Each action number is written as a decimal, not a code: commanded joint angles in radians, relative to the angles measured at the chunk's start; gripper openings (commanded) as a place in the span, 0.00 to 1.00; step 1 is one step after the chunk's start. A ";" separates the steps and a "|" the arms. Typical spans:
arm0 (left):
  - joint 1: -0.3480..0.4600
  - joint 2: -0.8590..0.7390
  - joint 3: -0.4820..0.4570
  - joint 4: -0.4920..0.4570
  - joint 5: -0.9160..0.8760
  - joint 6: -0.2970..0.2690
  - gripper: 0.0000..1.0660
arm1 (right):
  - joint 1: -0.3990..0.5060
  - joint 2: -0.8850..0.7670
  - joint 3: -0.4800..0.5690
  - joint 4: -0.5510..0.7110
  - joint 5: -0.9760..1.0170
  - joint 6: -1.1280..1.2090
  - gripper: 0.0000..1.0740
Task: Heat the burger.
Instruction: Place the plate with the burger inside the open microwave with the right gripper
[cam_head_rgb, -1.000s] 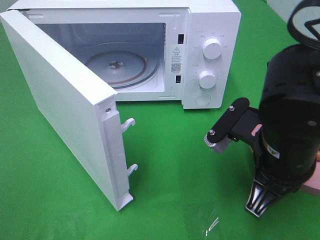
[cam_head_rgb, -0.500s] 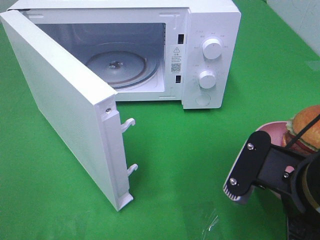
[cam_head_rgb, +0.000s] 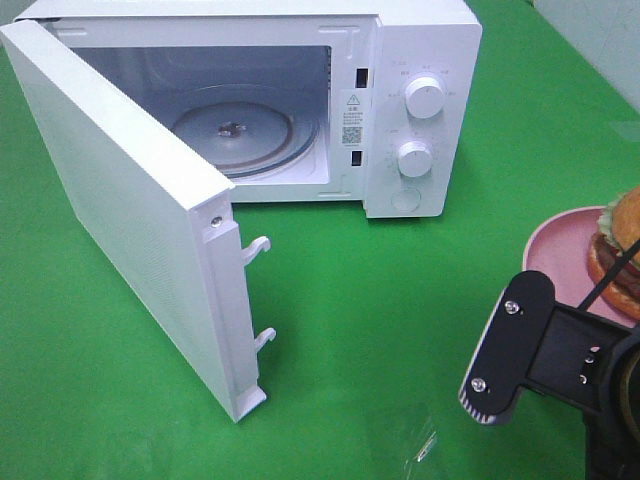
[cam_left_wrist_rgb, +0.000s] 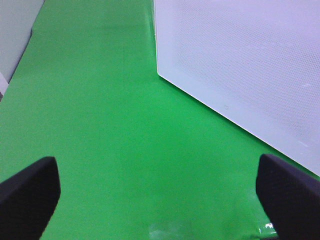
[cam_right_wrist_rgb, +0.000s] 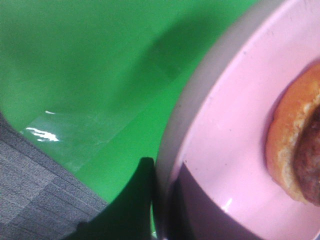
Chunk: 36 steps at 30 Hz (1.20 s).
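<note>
Bringing into the exterior high view with the right hand the pink plate (cam_head_rgb: 560, 250) with the burger (cam_head_rgb: 625, 245) sitting on it at the right edge of the green surface (cam_head_rgb: 350, 300), well apart from the microwave (cam_head_rgb: 420, 110). Straddling the plate's rim with the right hand (cam_right_wrist_rgb: 162, 200), placing one finger outside and one inside; pinching the rim. Holding the left hand (cam_left_wrist_rgb: 160, 200) spread wide over the surface near the door (cam_left_wrist_rgb: 240, 65), gripping nothing. Leaving the door swung open and the turntable (cam_head_rgb: 240, 130) bare, just as before. Probably getting set to carry plate and burger into the cavity, and risking the burger sliding on any tilt.
</note>
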 joint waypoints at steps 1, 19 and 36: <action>-0.007 -0.016 0.002 -0.004 0.003 -0.001 0.94 | 0.004 -0.009 0.001 -0.076 0.053 0.019 0.01; -0.007 -0.016 0.002 -0.004 0.003 -0.001 0.94 | 0.004 -0.009 0.001 -0.195 -0.119 -0.121 0.03; -0.007 -0.016 0.002 -0.004 0.003 -0.001 0.94 | -0.004 -0.009 0.001 -0.341 -0.306 -0.255 0.03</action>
